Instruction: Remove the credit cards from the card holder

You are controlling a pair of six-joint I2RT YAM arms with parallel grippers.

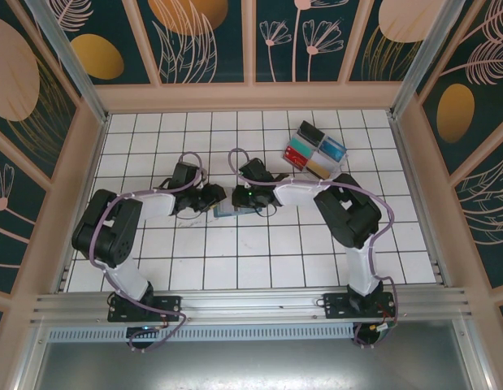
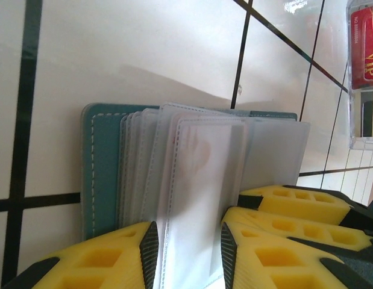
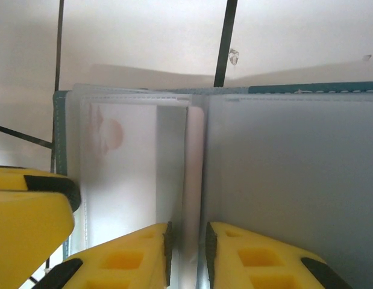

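Lying open at the centre of the white tiled table (image 1: 316, 260), the slim teal folding card holder (image 1: 233, 213) sits between the two arms. The left gripper (image 2: 187, 250) reaches it from 9 o'clock and the right gripper (image 3: 186, 247) from 3 o'clock.

In the left wrist view the holder's stitched teal cover lies flat on the tiles, with its translucent plastic sleeves (image 2: 192, 180) fanned up from it. The left gripper's yellow fingers are part open, with some of these sleeves between them.

In the right wrist view the right gripper's pads are nearly together, on either side of a thin pale pink-white plastic card (image 3: 195, 174) but not yet pinching it. This card rises toward 12 o'clock between two frosted sleeves, its rounded top corner level with the sleeve openings. A faint pink round mark shows through the sleeve at 9 o'clock of it.

At 1 o'clock from the holder, well apart from it, stands a clear plastic tray with coloured compartments (image 1: 316, 149). The left wrist view catches a red plastic card with pale lettering (image 2: 366, 51) at its 1 o'clock edge, beside clear plastic. It rests inside the tray.
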